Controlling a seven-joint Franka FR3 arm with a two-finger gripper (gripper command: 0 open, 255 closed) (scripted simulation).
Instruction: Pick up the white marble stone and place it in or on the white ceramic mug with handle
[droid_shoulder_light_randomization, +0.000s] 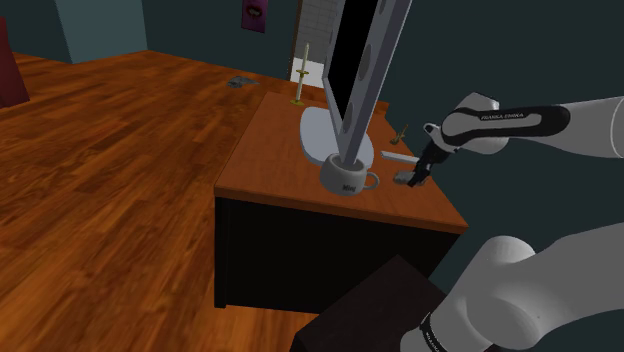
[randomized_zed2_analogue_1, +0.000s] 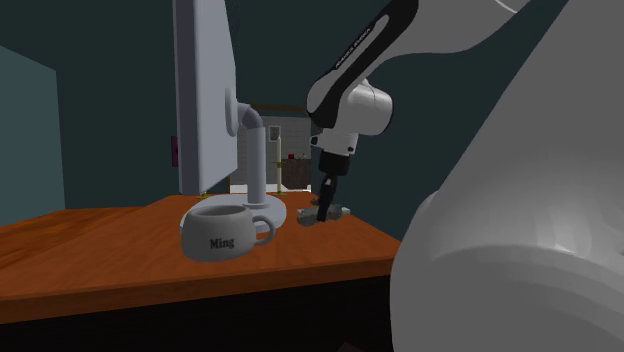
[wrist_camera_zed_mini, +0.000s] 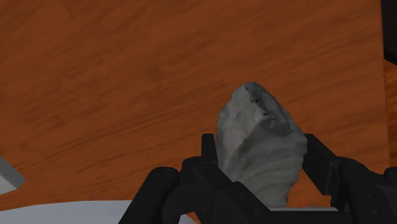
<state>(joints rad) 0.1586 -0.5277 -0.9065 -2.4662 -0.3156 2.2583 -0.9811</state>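
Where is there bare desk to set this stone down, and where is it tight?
Free: the brown wooden desk top on the shoulder view's left of the grey oval monitor base and grey mug. Crowded: between mug, small white bar and the black gripper clasping the grey-white rough stone.

Your mug (droid_shoulder_light_randomization: 349, 178) stood on the counter (droid_shoulder_light_randomization: 265, 150), just in front of the monitor (droid_shoulder_light_randomization: 365, 70), handle toward the shoulder view's right. The stone (wrist_camera_zed_mini: 257, 140) sat on that same side of the mug, clasped between your end effector's (randomized_zed2_analogue_1: 324, 212) fingers. A candlestick (droid_shoulder_light_randomization: 297, 78) stood at the counter's far corner.
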